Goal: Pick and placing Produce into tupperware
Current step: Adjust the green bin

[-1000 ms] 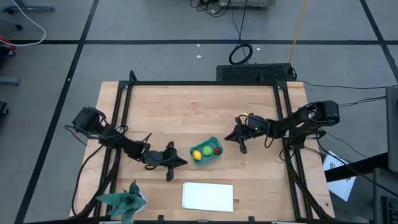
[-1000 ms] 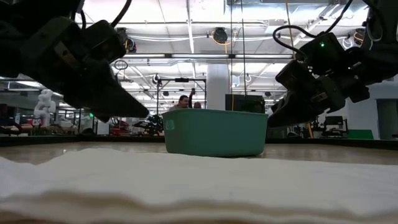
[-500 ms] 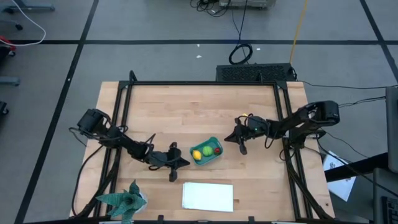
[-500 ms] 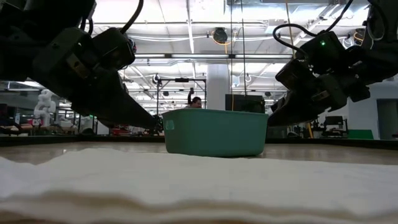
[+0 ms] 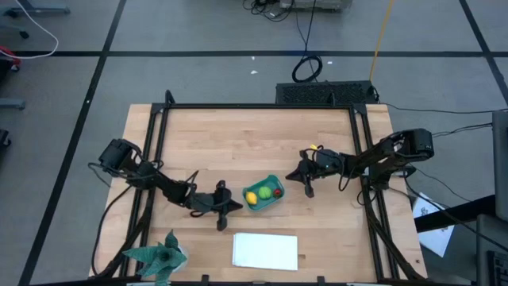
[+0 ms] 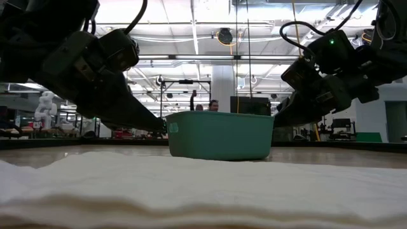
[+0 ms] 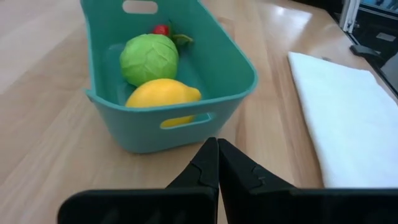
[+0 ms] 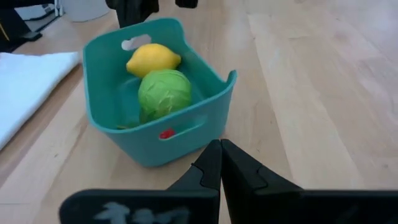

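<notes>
Looking straight down from the high view, the teal tupperware [image 5: 263,194] sits near the middle of the wooden surface [image 5: 238,135], with the yellow lemon [image 5: 251,198], the round green fruit [image 5: 263,192] and the tiny red fruit [image 5: 277,191] all inside it. The left end effector [image 5: 235,207] points at the tub's left end from just beside it, while the right end effector [image 5: 290,176] lies just off the tub's upper right corner. A white sheet [image 5: 265,250] lies flat near the front edge, and a teal spiky leafy object [image 5: 159,256] rests at the front left corner.

From the low view, the tupperware [image 6: 219,135] stands upright behind the white sheet [image 6: 203,191], one dark arm hanging at either side of it. A person [image 6: 213,105] shows in the room beyond.

In the left wrist view, the left end effector [image 7: 217,147] has its fingers pressed together, empty, their tip close to the tub's near wall [image 7: 180,127]. Lemon [image 7: 163,96], green fruit [image 7: 149,58] and red fruit [image 7: 161,29] lie in a row within.

In the right wrist view, the right end effector [image 8: 220,147] is likewise pressed together and empty, just before the tupperware [image 8: 161,134]. Green fruit [image 8: 164,93] and lemon [image 8: 153,59] rest inside; a red spot [image 8: 166,133] shows through the handle slot.
</notes>
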